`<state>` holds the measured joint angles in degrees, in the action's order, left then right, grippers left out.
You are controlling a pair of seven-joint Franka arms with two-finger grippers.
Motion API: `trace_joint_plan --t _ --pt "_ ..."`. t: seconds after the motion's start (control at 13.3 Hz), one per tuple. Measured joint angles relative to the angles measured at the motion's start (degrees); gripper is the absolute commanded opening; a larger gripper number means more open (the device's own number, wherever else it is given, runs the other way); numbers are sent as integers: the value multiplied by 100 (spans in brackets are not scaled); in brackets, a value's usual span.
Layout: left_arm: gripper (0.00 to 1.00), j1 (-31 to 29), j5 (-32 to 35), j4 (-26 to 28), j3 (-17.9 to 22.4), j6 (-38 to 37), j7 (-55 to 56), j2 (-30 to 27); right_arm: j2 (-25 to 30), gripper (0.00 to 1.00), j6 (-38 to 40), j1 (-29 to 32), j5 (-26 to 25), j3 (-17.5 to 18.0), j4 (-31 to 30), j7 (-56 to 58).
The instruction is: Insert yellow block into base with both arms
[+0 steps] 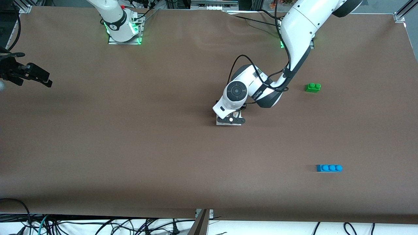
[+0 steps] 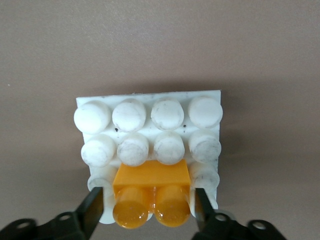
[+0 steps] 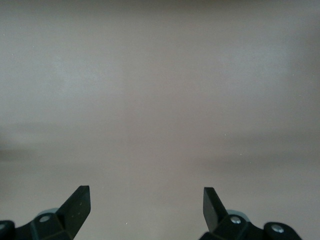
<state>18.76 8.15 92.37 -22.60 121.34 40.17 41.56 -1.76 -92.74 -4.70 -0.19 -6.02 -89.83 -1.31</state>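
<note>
Both left gripper (image 2: 151,207) jaws stand apart, flanking yellow block (image 2: 151,182) seated on base (image 2: 150,100).

A robotics lab, by every sign. Brown-covered worktop (image 1: 130,147) with two white arm bases bolted along one edge, both (image 1: 122,27) lit by green status lights. Aluminium framing (image 1: 400,14) at the corners. Loose black cables (image 1: 98,225) tangled along the edge nearest the front camera. Only toy bricks on the surface, green (image 1: 313,87), blue, white and yellow (image 1: 329,168). Nothing domestic about it.
</note>
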Motion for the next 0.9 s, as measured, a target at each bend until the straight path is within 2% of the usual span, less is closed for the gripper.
trace_joint_plan --t 0.15,0.3,0.6,0.9 --pt "100 -42 0 -154 0 -266 0 -63 0 100 0 0 0 1 0 0" --pt "100 -162 0 -403 -1 -888 0 -317 -1 100 0 0 0 1 -1 0" --pt "100 -449 5 -938 87 -2401 8 -1288 -4 100 1 0 0 0 -2 0" --pt "100 -1453 5 -1301 123 -3310 -1015 -1980 -5 100 1 -1 0 1 -3 0"
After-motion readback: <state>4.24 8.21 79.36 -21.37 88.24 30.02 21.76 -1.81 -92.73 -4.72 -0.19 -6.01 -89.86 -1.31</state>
